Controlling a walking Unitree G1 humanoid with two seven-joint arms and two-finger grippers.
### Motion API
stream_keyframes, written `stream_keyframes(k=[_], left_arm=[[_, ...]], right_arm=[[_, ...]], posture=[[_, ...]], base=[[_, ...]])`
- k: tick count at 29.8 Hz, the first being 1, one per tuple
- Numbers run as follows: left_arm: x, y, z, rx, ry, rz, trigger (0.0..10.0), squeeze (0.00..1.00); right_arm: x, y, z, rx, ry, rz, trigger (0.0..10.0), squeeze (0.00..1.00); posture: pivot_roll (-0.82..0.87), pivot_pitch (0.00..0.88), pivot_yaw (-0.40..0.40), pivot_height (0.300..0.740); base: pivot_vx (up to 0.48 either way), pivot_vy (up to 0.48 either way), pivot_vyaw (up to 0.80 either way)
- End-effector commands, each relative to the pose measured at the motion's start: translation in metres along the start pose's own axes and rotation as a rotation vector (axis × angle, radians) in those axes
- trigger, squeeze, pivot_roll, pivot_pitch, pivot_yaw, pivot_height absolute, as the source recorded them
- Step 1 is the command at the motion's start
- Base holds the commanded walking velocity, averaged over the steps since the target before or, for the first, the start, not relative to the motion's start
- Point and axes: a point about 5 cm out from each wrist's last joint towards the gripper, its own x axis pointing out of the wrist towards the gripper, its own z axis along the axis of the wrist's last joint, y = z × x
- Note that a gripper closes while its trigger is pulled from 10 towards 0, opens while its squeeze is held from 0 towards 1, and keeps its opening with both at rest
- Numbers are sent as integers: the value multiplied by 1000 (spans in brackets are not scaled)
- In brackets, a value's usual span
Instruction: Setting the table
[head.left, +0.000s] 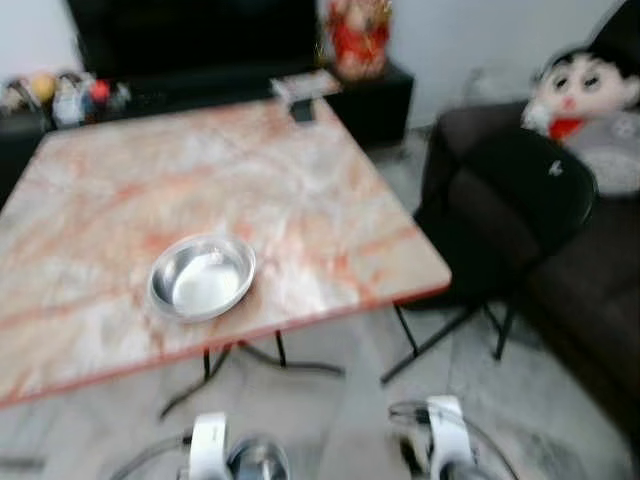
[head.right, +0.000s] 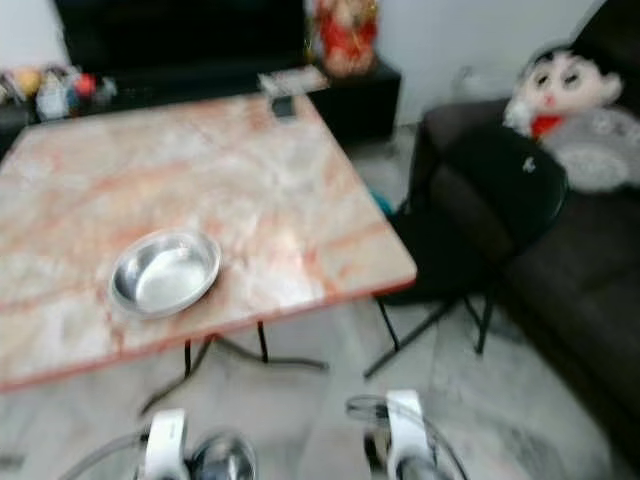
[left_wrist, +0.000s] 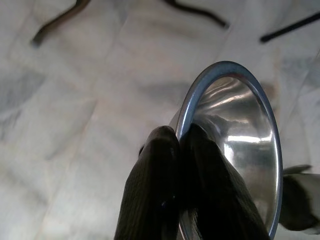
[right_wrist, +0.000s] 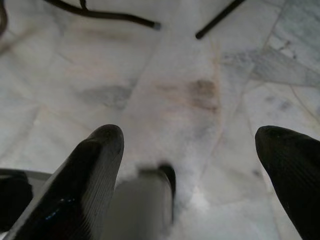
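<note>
One bowl nr table front edge.

- Bowl: shiny steel, round, shallow, upright and empty; rests on the marble-patterned table, close to its near edge, about at that edge's middle.
- Second bowl: shiny steel, empty, tipped on edge; rim pinched between the left gripper's closed fingers, over the floor.

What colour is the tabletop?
The tabletop is pinkish-orange marble pattern with a red edge, best seen in the left eye view.
</note>
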Motion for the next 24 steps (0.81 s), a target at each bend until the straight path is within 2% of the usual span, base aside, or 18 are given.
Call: stream_keyframes(k=[1,6,11,14,20,24], left_arm=[[0,-5,-6,0,23,-12,10000,0],[0,-5,-7,6,27,-6,10000,0],[-1,-4,-8,5,30,-3,10000,0],[-1,-4,-9,5,34,-2,10000,0],[-1,-3,-10,3,37,-1,10000,0],[-1,-4,-10,5,37,-1,10000,0]], right_arm=[[0,-5,5,19,-18,-11,10000,0],[0,-5,5,32,-15,-5,10000,0],[0,-5,5,-9,-17,10,10000,0],[0,-5,5,-47,-18,13,10000,0],[0,-5,4,-23,-17,12,10000,0],[0,-5,5,10,-17,10,10000,0]], posture=[[-256,0,22,740],[-256,0,22,740],[-253,0,21,740],[-252,0,20,740],[-253,0,20,740],[-253,0,21,740]], base=[[285,0,650],[0,0,0],[0,0,0],[0,0,592],[0,0,770],[0,0,0]])
